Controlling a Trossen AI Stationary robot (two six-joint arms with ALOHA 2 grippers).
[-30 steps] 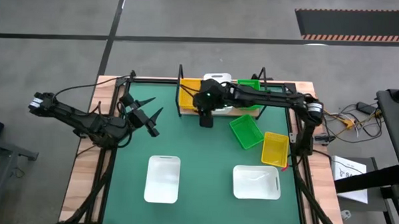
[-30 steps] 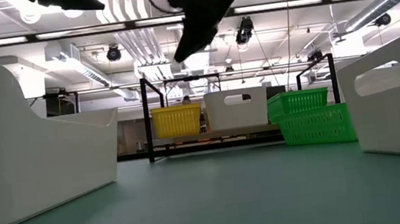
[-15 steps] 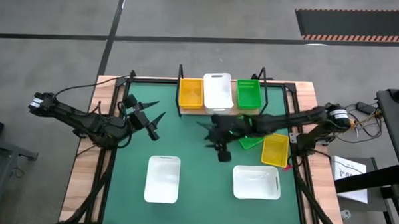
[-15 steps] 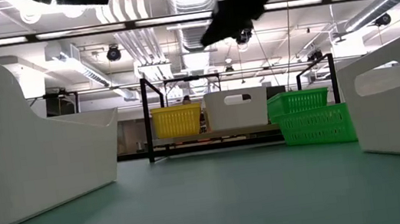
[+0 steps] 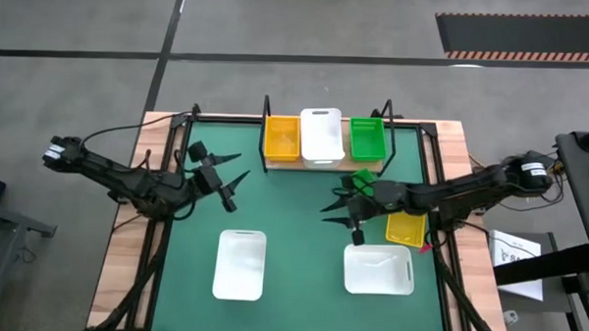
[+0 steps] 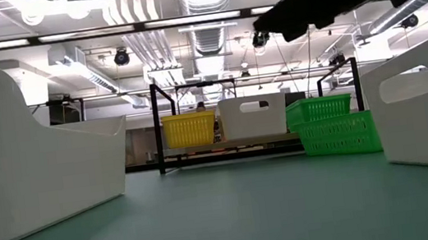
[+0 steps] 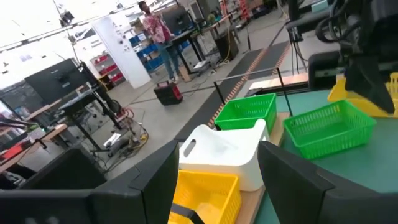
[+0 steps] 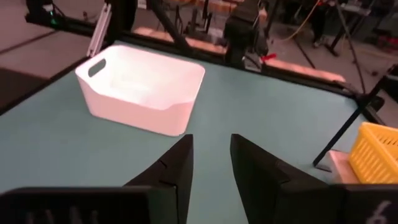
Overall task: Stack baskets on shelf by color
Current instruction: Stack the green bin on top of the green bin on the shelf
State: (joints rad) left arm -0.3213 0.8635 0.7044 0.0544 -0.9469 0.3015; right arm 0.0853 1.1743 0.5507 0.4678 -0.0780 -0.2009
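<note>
The shelf (image 5: pixel 324 163) at the far edge of the tabletop (image 5: pixel 292 234) carries a yellow basket (image 5: pixel 282 138), a white basket (image 5: pixel 322 135) and a green basket (image 5: pixel 366 139) side by side. The right hand (image 5: pixel 340 211), fingers spread and empty, hovers near a loose green basket (image 5: pixel 363 178) and a loose yellow basket (image 5: pixel 403 228). Two white baskets (image 5: pixel 240 264) (image 5: pixel 377 270) lie near the front. The left hand (image 5: pixel 231 183) waits open at the left.

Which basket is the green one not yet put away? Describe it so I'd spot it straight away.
Find the wooden shelf at the table's far edge, holding three baskets. Just in front of its right end, a green basket sits on the mat, partly hidden from above by the right arm. Its green twin stands on the shelf.
</note>
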